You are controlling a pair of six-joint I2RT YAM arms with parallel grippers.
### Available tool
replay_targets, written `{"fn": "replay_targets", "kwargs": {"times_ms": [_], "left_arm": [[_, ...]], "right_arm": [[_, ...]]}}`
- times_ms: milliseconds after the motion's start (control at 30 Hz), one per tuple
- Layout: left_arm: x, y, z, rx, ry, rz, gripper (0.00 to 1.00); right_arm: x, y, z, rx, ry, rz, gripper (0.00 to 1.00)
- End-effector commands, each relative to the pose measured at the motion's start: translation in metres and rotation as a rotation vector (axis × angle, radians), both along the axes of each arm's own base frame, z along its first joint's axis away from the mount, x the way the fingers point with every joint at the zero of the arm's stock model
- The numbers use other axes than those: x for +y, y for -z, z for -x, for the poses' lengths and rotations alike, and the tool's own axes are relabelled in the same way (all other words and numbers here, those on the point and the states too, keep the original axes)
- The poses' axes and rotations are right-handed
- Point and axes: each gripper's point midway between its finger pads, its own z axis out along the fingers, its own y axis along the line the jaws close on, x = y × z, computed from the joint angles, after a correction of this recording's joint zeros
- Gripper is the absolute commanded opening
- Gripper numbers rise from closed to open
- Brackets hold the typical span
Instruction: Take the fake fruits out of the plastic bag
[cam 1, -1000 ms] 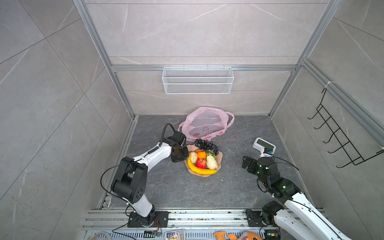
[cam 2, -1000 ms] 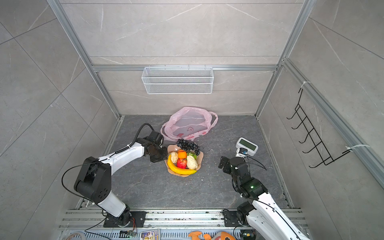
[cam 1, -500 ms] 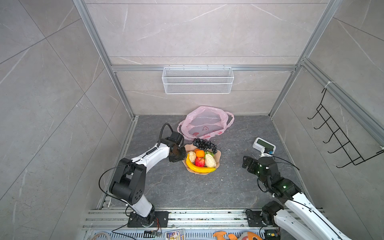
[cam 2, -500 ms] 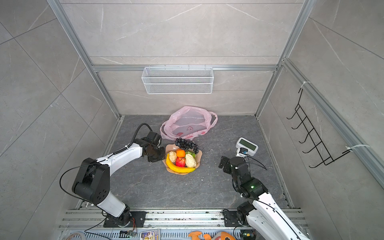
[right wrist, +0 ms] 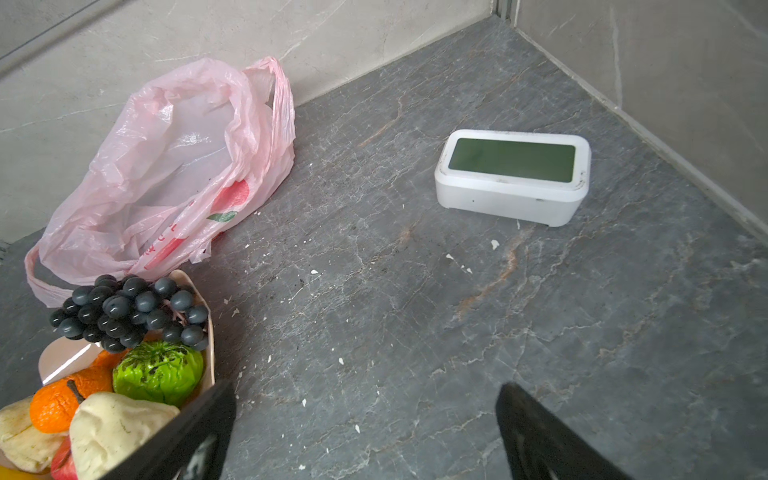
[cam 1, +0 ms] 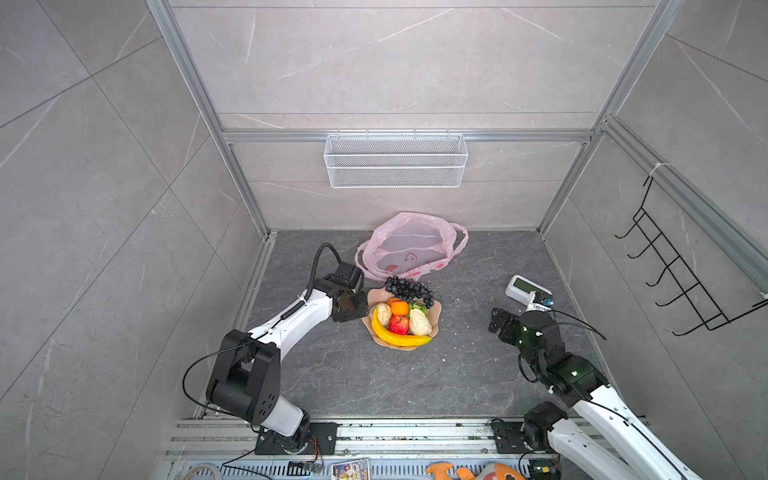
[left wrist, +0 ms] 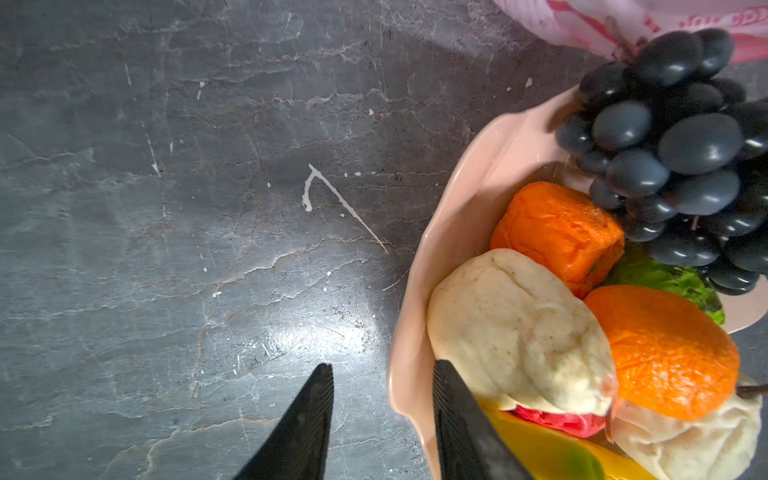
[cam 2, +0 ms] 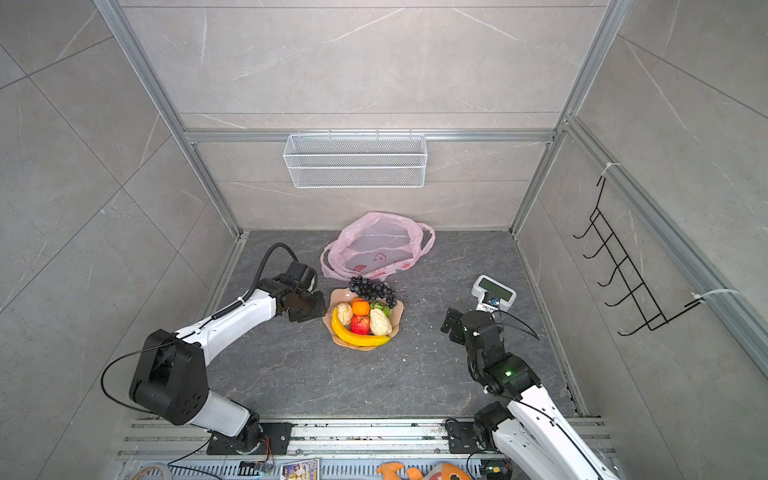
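left pincer (left wrist: 383,365): parted, astride rim of peach dish (left wrist: 419,286), gripping nothing | right pincer (right wrist: 365,388): spread wide, empty, well apart from dish | fake fruits (cam 1: 400,319): heaped in dish, just beside left pincer | plastic bag (cam 1: 409,245): slack on tabletop (cam 1: 374,382), just beyond fruits

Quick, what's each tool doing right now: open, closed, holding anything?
Left tool: open, straddling the dish rim, gripping nothing.
Right tool: open, empty.
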Motion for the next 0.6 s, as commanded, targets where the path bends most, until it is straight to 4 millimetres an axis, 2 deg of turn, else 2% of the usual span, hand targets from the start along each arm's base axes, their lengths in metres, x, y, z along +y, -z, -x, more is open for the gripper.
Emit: {"fn": "replay_targets", "kwargs": {"times_ms": [0,133,300,367,433,567], "left_arm": [[0.017,-0.048,-0.010,-0.141,-0.001,-0.065,0.51],[0.051,-0.094,-0.021,-0.316,-0.062,-0.213,0.65],[0.107,-0.142,-0.020,-0.548,-0.284,-0.388,0.79],[0.129,-0.150,-0.013,-0.628,-0.382,-0.453,0.87],[0.143,-0.147,-0.012,-0.718,-0.402,-0.544,1.00],[0.155,-0.124,-0.015,-0.811,-0.382,-0.668,1.00]], "right_arm": [[-0.011,-0.021,-0.002,-0.040,0.027,0.071,1.00],[-0.016,-0.034,-0.011,-0.065,0.046,0.139,1.00],[-0.033,-0.037,-0.026,-0.061,0.154,0.270,1.00],[-0.037,-0.034,-0.033,-0.061,0.183,0.329,1.00],[-0.034,-0.024,-0.041,-0.076,0.157,0.389,1.00],[-0.028,-0.006,-0.053,-0.108,0.106,0.452,1.00]]}}
